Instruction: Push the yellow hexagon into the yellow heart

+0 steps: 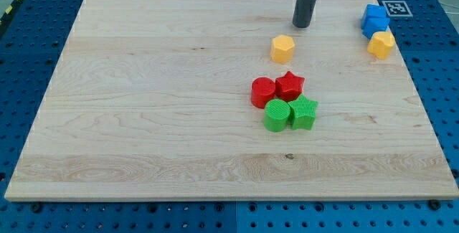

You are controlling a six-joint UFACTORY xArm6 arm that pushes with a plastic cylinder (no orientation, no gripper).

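The yellow hexagon (282, 48) lies on the wooden board (143, 104), right of centre in the upper half. The yellow heart (381, 44) sits near the board's right edge, just below the blue blocks (375, 19) and touching them. My tip (302, 25) is above and slightly to the right of the hexagon, a short gap away and not touching it. The heart is well off to the tip's right.
A red cylinder (262, 92) and a red star (290, 85) sit below the hexagon. A green cylinder (276, 115) and a green star (304, 112) lie right under them. The four form a tight cluster. A fiducial marker (395, 7) sits off the board's top right corner.
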